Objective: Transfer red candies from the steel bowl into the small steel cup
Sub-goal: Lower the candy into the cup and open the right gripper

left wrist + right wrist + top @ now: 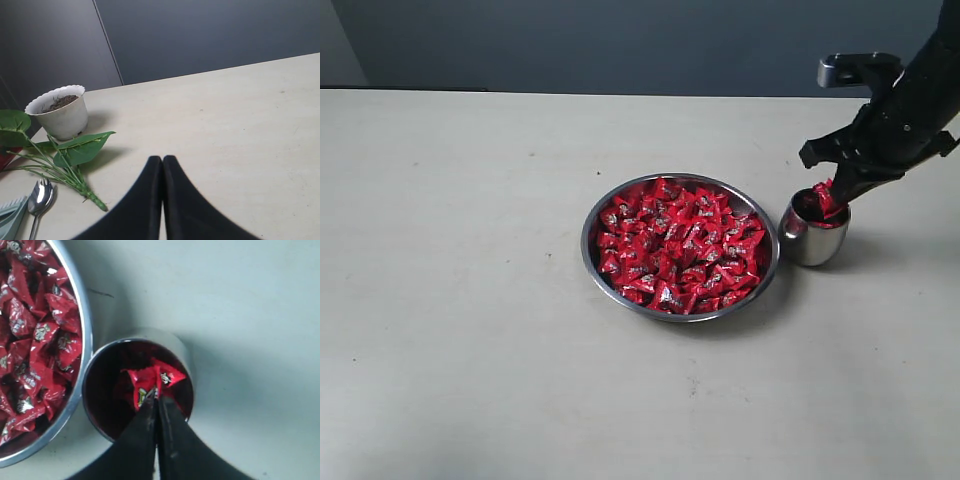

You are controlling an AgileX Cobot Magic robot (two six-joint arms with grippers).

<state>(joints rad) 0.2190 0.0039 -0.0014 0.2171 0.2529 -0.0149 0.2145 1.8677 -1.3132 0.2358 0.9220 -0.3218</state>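
Observation:
The wide steel bowl [592,262] [82,325] sits mid-table, heaped with red candies [678,245] [35,335]. Just to its right stands the small steel cup [806,245] [186,357]. My right gripper [831,195] [157,399] hangs over the cup's mouth, shut on a red candy [150,380] that dangles inside the rim. The cup's inner wall glows red, and what lies at its bottom is hidden in shadow. My left gripper [162,160] is shut with nothing in it, over bare table away from the bowl, and it does not show in the exterior view.
In the left wrist view, a white pot of soil [61,111], a leafy green sprig [70,152], a steel spoon [39,197] and a pale green object [11,215] lie beside the left gripper. A dark wall [620,40] runs behind the table's far edge.

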